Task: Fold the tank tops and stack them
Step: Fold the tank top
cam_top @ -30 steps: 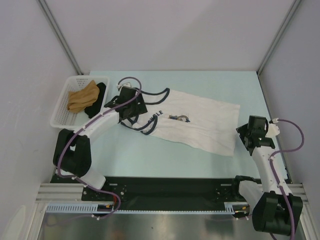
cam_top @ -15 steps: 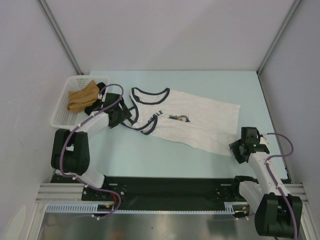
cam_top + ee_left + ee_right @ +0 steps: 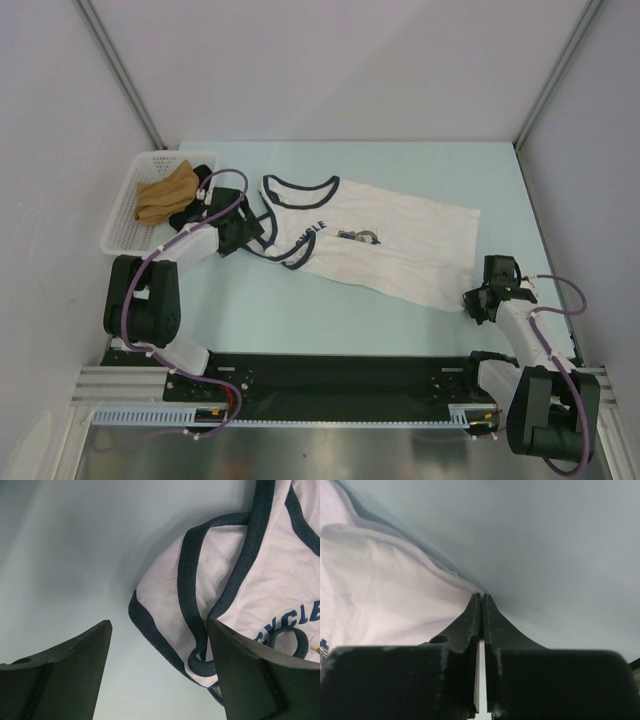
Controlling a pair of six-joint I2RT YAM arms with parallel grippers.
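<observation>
Cloth limp and light: take it by the trim and the hem corners

One tank top [image 3: 390,245] lies mostly spread, its near strap side folded over, print up, just right of the basket [image 3: 118,228], neck end nearest it and hem end farthest. It looks thin and floppy. It should sag and drag if lifted from one point, so paired holds on the navy strap trim [image 3: 192,580] and the hem corner [image 3: 452,577] look best.

The left gripper [image 3: 243,232] sits between the basket and the strap, jaws spread wide with nothing in them. The right gripper [image 3: 472,300] is at the near hem corner, far from the basket, jaws pressed together. The cloth edge meets the tips, but whether it is pinched cannot be told.

Bare table [image 3: 330,320] lies nearer than the top. The side wall [image 3: 590,150] opposite the basket crowds the right arm.
</observation>
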